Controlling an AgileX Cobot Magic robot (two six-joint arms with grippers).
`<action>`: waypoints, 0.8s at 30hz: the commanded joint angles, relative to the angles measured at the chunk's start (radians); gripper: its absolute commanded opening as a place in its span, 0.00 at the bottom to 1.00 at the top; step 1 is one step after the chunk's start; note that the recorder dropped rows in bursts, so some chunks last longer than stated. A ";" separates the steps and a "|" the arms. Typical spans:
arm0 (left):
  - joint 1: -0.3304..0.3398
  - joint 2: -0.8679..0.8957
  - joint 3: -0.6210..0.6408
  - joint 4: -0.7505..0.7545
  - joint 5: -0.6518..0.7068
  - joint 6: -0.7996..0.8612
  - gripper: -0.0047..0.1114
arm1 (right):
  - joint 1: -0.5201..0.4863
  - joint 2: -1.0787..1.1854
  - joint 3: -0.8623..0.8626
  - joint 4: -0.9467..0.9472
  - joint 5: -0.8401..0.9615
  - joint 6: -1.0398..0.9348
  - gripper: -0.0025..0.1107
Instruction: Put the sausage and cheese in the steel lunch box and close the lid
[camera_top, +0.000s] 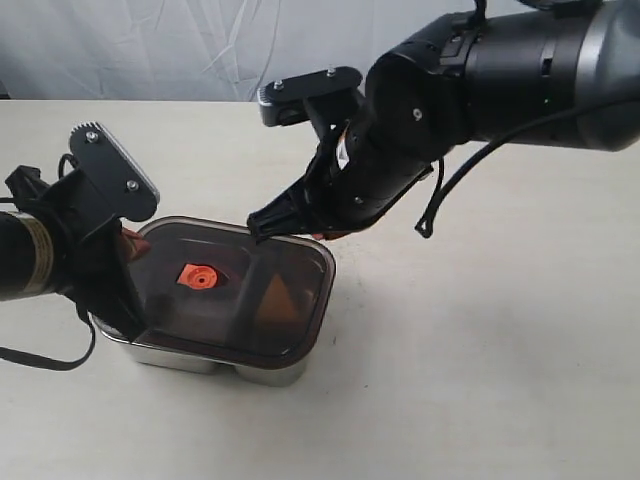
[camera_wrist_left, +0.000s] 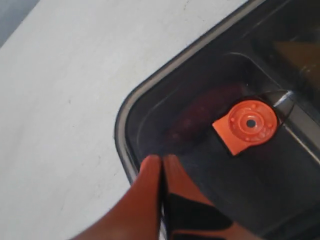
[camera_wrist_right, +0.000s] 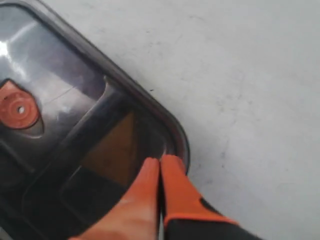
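on the steel lunch box (camera_top: 185, 356), the lid (camera_top: 232, 305) lies flat. left gripper (camera_wrist_left: 162, 167) and right gripper (camera_wrist_right: 160, 165), jaws pressed together and empty, move above it near its rim.

The exterior view looks down at a slant from above the table (camera_top: 500, 380), facing a pale cloth backdrop (camera_top: 150, 50) beyond the lid (camera_top: 230, 255). It stands far enough back to take in the whole lid, its orange valve (camera_top: 196, 276) and both arms flanking it. The left wrist view sits very close above the lid, looking steeply down past the left gripper (camera_wrist_left: 161, 167) at one rounded corner, with the valve just beyond. The right wrist view is equally close, looking down past the right gripper (camera_wrist_right: 160, 167) at another corner, with the valve farther off. All three views share the valve and the lid around it.
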 joint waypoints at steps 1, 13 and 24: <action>-0.006 0.088 -0.006 -0.012 -0.012 -0.007 0.04 | 0.045 0.056 -0.002 0.078 -0.006 -0.101 0.02; -0.006 0.314 -0.006 -0.098 0.023 -0.005 0.04 | 0.062 0.252 -0.002 0.089 -0.025 -0.101 0.02; -0.006 0.297 -0.053 -0.125 0.080 -0.005 0.04 | 0.062 0.140 -0.002 -0.007 -0.064 -0.033 0.02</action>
